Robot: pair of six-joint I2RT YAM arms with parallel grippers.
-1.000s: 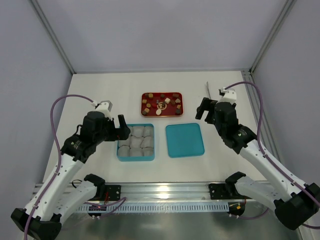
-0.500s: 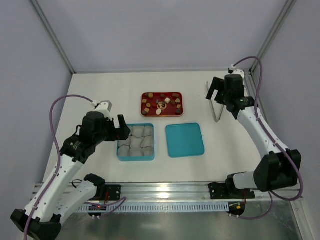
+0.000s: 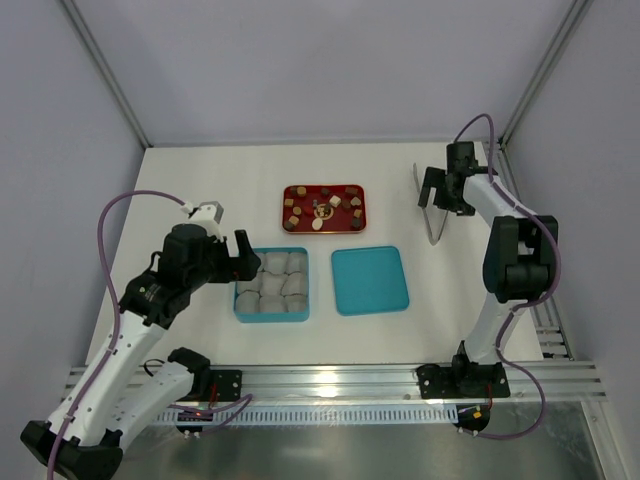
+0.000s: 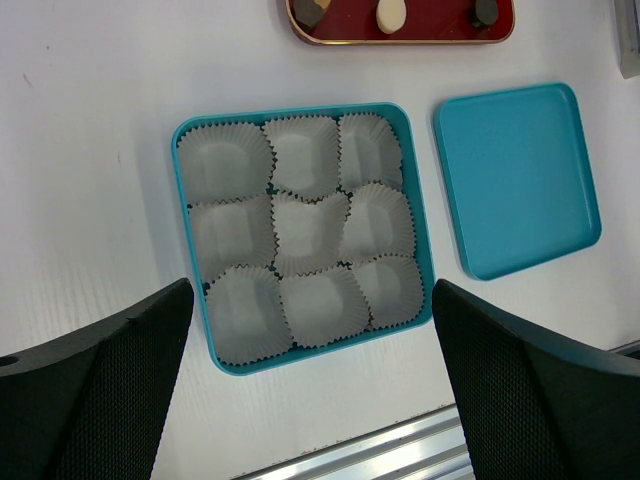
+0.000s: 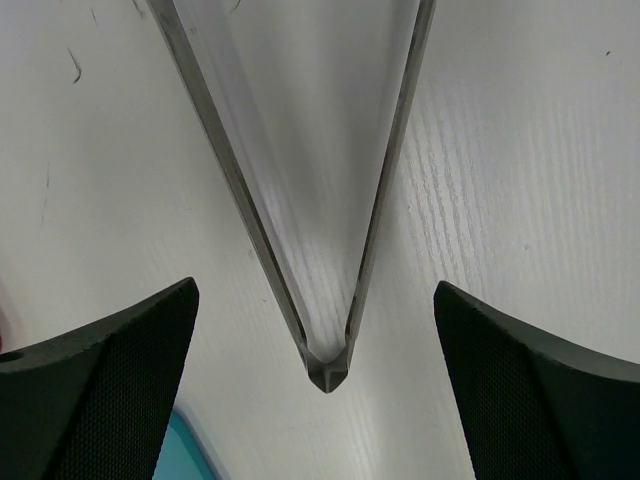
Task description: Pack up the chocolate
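The chocolate (image 3: 335, 201), several small dark, tan and cream pieces, lies on a red tray (image 3: 324, 230) at mid-back. One cream piece (image 4: 391, 14) shows at the top of the left wrist view. The teal box (image 3: 272, 319) holds several crinkled paper cups (image 4: 310, 230), all without chocolate. Its teal lid (image 3: 370, 280) lies flat to its right. My left gripper (image 3: 245, 262) is open, hovering above the box's near-left side (image 4: 313, 395). My right gripper (image 3: 440, 192) is open above metal tongs (image 3: 432, 232), its fingers on either side of the tongs' hinged end (image 5: 328, 372).
The tongs lie near the table's right edge, their arms spreading toward the back. An aluminium rail (image 3: 330, 378) runs along the front edge. Grey walls and frame posts close in the back and sides.
My right arm has swung from beside the lid to the back right, and its gripper now hangs over the tongs. The left arm has stayed put.
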